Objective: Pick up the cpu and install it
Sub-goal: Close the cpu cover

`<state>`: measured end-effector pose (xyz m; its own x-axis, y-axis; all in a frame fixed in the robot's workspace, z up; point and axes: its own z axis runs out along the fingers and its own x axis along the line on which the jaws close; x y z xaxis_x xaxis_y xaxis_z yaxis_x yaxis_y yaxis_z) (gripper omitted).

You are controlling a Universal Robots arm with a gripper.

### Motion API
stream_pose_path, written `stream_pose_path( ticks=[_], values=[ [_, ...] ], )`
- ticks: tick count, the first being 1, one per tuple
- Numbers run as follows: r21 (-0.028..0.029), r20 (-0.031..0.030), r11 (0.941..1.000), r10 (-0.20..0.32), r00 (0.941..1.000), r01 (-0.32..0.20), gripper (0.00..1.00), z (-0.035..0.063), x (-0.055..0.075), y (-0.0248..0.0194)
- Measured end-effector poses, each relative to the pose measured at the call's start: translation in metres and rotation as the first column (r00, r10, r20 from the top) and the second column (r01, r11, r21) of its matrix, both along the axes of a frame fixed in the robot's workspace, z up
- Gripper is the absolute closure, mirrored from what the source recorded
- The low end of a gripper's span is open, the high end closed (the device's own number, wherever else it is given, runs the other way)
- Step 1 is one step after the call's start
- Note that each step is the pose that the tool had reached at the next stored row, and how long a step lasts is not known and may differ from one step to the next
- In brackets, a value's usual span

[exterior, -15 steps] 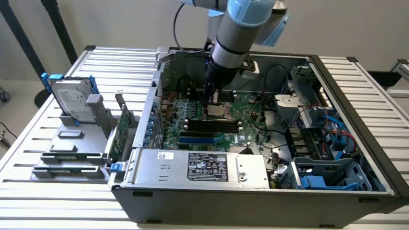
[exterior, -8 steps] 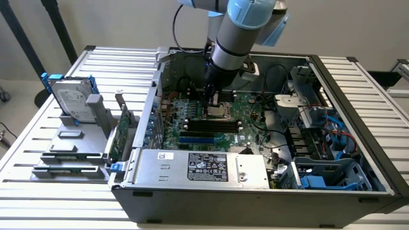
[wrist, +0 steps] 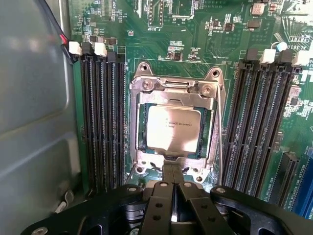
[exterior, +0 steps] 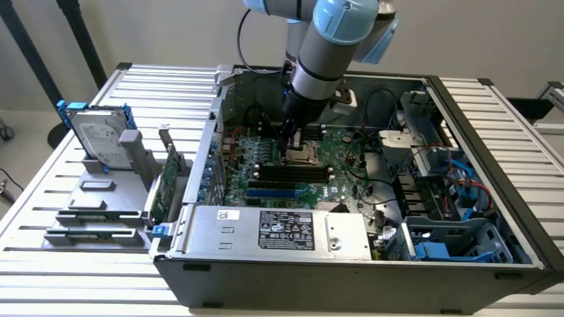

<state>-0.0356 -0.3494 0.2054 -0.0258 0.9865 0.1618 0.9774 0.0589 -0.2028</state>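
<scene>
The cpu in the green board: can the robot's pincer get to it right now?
Probably yes. The pincer is close above the cpu, whose shiny top is bare. But the pincer is shut, and a metal frame rings the cpu, so gripping its edges looks tricky.

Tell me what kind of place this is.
Probably a robotics bench for computer assembly: an open computer case sits on a slatted table, a robot arm reaches into it, and a hard drive stands in a holder beside it.
</scene>
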Motion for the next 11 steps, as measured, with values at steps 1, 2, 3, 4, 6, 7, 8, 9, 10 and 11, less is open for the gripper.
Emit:
stream_pose_path(
  ticks=[1, 2, 3, 4, 6, 7, 8, 9, 10, 11],
  values=[
    [-0.0002, 0.0001, 1.0, 0.0, 1.0, 0.0, 0.89, -0.001, 0.0, 0.0],
    [-0.0004, 0.0001, 1.0, 0.0, 1.0, 0.0, 0.89, -0.0018, 0.0, 0.0],
    [-0.0007, 0.0001, 1.0, 0.0, 1.0, 0.0, 0.89, -0.0026, 0.0, 0.0],
    [-0.0009, 0.0001, 1.0, 0.0, 1.0, 0.0, 0.89, -0.0035, 0.0, 0.0],
    [-0.0011, 0.0, 1.0, 0.0, 1.0, 0.0, 0.89, -0.0048, 0.0, 0.0],
    [-0.0012, -0.0001, 1.0, 0.0, 1.0, 0.0, 0.89, -0.0053, -0.0001, 0.0],
    [-0.0014, -0.0002, 1.0, 0.0, 1.0, 0.0, 0.89, -0.0056, -0.0001, -0.0001],
    [-0.0014, -0.0002, 1.0, 0.0, 1.0, 0.0, 0.89, -0.0055, -0.0001, -0.0001],
    [-0.0011, 0.0, 1.0, 0.0, 1.0, 0.0, 0.89, -0.0057, -0.0001, -0.0002],
    [-0.001, 0.0, 1.0, 0.0, 1.0, 0.0, 0.89, -0.0056, -0.0001, -0.0004]
  ],
)
